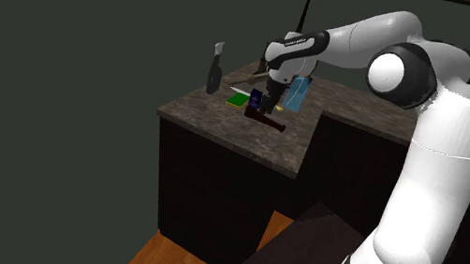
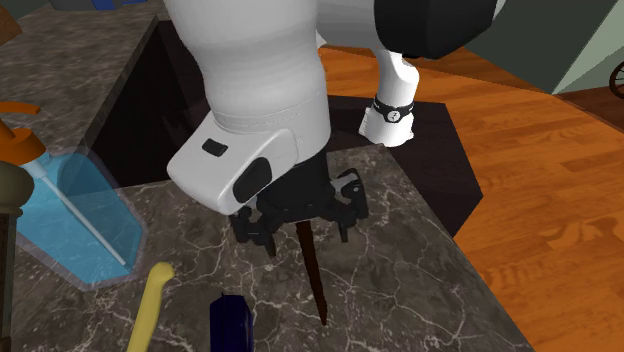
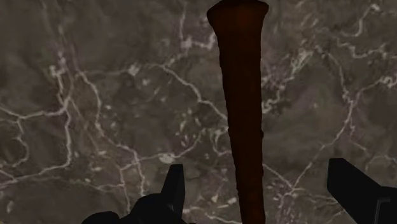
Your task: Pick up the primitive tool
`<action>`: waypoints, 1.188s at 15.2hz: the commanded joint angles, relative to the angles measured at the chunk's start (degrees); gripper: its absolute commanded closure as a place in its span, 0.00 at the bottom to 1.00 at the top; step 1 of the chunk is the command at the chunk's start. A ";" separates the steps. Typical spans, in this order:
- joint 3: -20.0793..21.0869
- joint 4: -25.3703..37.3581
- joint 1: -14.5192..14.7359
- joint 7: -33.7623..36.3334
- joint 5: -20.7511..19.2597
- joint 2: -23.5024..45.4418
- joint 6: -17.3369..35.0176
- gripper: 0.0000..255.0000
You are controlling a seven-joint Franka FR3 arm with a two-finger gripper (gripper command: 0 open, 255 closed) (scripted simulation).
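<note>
**White arm [image 1: 425,181] bent over a dark stone counter [image 1: 224,130], its black gripper [image 1: 271,98] open above a brown stick [image 1: 263,119].**

The counter is dark stone with pale veins and sits on black cabinets over a wooden floor [image 2: 520,180]. The arm reaches from its stand to the counter's corner and points the gripper downward. In the wrist view the two fingers [image 3: 173,184] stand wide apart. The stick [image 3: 242,95] runs between them, nearer one finger than the other, and neither touches it, so nothing is held. The stick is dark reddish brown, thicker at one end and tapering to the other, and lies on the stone right under the gripper. Near it in the second exterior view are a clear blue container [image 2: 75,215], a yellow handle [image 2: 150,305] and a dark blue bottle [image 2: 232,325].
</note>
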 commanded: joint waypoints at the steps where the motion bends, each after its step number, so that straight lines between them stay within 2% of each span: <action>1: 0.10 -0.75 -0.06 -0.38 0.35 0.62 1.33 0.00; 4: 0.19 -1.34 -0.09 -0.66 0.62 1.10 2.35 0.00; 5: 0.21 -1.31 -0.05 -0.59 0.62 1.09 2.32 1.00; 14: 0.19 -1.34 -0.09 -0.66 0.63 1.10 2.35 1.00; 18: -0.02 0.21 -0.01 0.03 -0.04 -0.07 -0.25 1.00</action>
